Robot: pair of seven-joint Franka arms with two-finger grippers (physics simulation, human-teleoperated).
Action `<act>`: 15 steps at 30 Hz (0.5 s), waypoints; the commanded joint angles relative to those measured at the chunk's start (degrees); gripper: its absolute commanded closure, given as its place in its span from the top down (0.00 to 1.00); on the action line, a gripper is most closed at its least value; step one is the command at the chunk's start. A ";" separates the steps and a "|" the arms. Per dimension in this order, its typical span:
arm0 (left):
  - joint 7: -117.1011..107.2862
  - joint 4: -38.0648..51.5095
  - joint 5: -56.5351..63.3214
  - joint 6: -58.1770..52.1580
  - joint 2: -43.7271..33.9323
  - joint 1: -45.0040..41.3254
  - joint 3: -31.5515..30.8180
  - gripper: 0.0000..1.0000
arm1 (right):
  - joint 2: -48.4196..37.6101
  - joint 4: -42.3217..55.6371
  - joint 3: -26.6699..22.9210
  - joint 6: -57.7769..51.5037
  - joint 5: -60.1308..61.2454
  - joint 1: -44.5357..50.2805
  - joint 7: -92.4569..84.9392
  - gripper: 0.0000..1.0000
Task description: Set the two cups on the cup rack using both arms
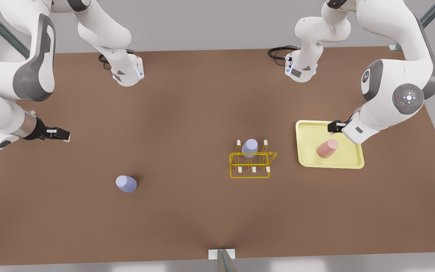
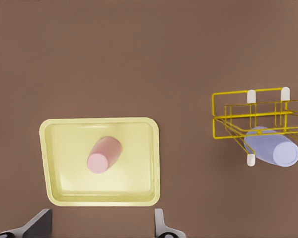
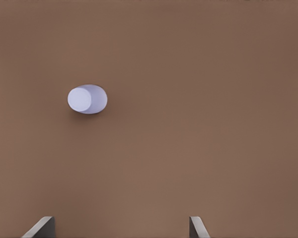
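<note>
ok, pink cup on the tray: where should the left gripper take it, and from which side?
Grip the pink cup across its tapered side wall, coming straight down. It stands upside down in the yellow tray, closed base up, so no rim is reachable. The left gripper is open beside it.

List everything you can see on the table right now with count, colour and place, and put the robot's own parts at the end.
pink cup: one, pale pink, standing in the tray.
lavender cup on the table: one, pale lavender, standing alone on the front view's left half.
lavender cup on the rack: one, pale lavender, already on a peg.
cup rack: one, bright yellow wire with white-tipped pegs, mid-table beside the tray.
tray: one, pale yellow, on the front view's right.
table: one, brown.
left gripper: one, black, open, above the tray's edge near the pink cup.
right gripper: one, black, open, at the front view's left, apart from the lone lavender cup.
</note>
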 commanded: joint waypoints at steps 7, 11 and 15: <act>7.66 -20.26 -0.56 24.88 1.79 0.74 10.27 1.00 | 10.05 4.28 0.39 5.32 -2.65 6.59 0.55 1.00; 16.98 -31.33 -2.31 39.12 3.02 2.50 13.26 1.00 | 17.87 4.46 0.48 13.58 -7.14 9.93 4.93 1.00; 19.79 -33.98 -8.38 39.57 2.58 1.62 13.09 1.00 | 19.90 -0.73 0.39 23.78 -7.05 12.39 13.38 1.00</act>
